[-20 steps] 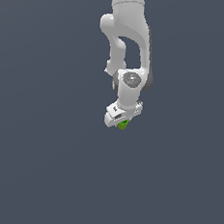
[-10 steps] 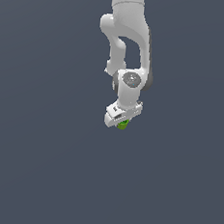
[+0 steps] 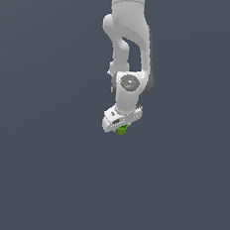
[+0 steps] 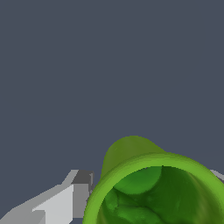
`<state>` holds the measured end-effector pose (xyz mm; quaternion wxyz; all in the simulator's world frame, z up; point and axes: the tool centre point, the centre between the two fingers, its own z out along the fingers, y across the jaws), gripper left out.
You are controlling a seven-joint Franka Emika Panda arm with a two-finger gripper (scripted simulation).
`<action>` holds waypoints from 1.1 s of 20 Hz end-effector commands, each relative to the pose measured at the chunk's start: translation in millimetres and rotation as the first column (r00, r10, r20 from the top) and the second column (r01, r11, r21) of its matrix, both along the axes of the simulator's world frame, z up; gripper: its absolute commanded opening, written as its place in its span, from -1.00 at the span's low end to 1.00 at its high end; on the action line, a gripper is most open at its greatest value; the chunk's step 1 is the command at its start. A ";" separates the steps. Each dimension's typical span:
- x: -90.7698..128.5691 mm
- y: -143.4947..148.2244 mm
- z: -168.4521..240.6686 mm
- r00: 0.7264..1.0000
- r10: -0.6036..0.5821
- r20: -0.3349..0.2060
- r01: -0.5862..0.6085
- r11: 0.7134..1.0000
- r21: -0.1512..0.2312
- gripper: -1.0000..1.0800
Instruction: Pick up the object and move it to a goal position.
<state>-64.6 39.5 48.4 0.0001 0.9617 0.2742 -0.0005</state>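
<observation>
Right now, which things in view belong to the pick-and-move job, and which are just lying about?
Part of the job:
- green object, roundish and hollow in the wrist view, sitting at the tool
- tool, white, finger grip hidden

Lying about:
- nothing else shows; only the plain grey backdrop

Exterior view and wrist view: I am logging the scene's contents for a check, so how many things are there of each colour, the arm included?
Green: 1, the object at the fingers, seen in the wrist view as a hollow cup-like shape.
White: 1, the arm with its gripper.
Total: 2.
</observation>
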 end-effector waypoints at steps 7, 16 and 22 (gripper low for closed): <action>40.8 -48.6 14.5 1.000 -0.001 0.001 0.001 1.000 0.001 -1.00; 93.2 -109.4 31.9 1.000 0.000 0.001 0.000 1.000 0.001 -1.00; 122.7 -142.6 41.4 1.000 0.000 0.001 0.000 1.000 0.001 -1.00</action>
